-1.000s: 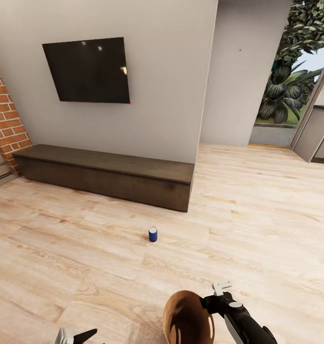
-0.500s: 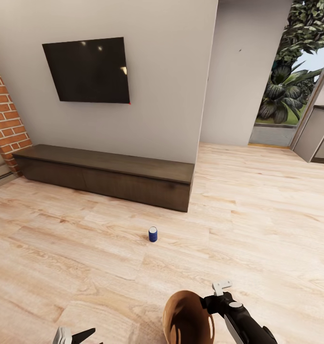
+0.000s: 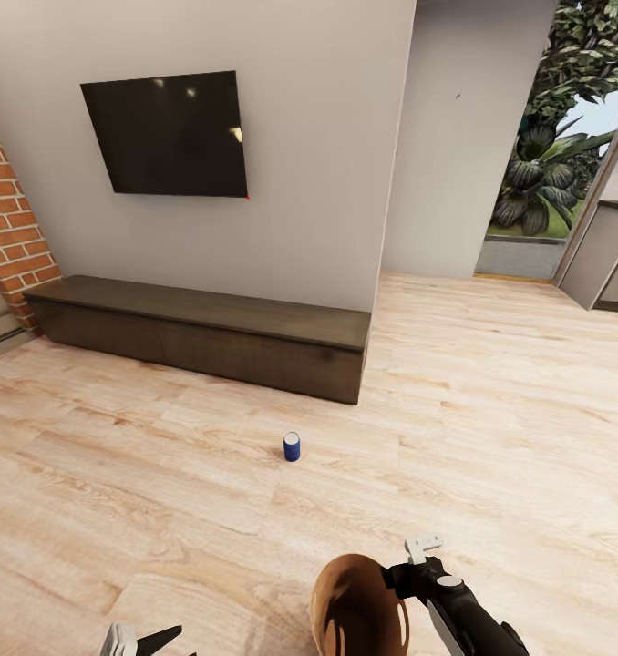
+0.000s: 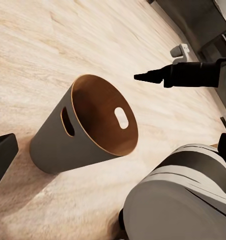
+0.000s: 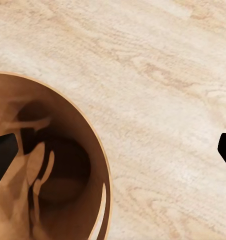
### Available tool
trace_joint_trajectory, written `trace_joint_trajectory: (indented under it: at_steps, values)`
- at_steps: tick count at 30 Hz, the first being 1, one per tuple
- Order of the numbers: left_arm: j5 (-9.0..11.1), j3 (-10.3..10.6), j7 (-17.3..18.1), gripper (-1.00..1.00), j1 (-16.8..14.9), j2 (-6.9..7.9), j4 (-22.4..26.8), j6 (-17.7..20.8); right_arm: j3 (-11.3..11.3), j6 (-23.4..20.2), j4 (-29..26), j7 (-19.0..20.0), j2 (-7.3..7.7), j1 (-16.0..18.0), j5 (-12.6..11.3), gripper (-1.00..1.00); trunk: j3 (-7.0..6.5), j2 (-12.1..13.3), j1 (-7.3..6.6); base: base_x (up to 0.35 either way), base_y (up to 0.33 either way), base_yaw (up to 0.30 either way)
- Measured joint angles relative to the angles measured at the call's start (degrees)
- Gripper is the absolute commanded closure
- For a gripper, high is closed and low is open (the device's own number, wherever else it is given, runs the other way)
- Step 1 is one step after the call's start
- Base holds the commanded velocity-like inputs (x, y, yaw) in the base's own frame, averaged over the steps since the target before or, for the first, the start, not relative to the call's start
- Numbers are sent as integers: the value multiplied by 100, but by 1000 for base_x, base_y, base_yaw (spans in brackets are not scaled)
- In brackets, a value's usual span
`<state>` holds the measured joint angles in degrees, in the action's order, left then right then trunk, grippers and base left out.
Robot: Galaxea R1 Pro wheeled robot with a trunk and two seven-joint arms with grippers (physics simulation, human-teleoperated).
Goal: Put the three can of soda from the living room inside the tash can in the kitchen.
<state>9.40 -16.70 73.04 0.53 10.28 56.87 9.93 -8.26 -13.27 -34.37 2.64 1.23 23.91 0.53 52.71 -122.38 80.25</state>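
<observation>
A dark blue can of soda (image 3: pixel 292 446) with a silvery top stands upright on the light wood floor, in front of the long low cabinet (image 3: pixel 209 335). The two orange cans are out of view. The brown trash can (image 3: pixel 356 606) stands upright at the bottom of the head view, its mouth (image 4: pixel 105 115) facing up. My right gripper (image 5: pixel 113 150) is open, with one finger (image 5: pixel 3 152) over the bin's inside and the other outside its rim. My left gripper (image 3: pixel 138 640) is open, low to the left, apart from the bin.
A black television (image 3: pixel 168 134) hangs above the cabinet and a red-brick fireplace edge (image 3: pixel 8 228) is at the left. A wall corner (image 3: pixel 396 182) divides the room from a passage toward a garden doorway (image 3: pixel 551 173). My grey base (image 4: pixel 183 200) sits close beside the bin.
</observation>
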Motion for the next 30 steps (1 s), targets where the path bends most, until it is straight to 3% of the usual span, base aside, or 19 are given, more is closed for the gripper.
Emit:
trace_joint_trajectory:
  at_steps: [26, 30]
  values:
    - [0, 0, 0, -100, 0, 0, 0, 0, -4, 0, 0, 0, 0, 0, 0, -100, 0, 0, 0, 0, 0, 0]
    - [0, 5, 0, -100, -1, 0, 0, 0, -3, 0, 0, 0, 0, 0, 0, -100, 76, -159, 87, 0, 0, 0]
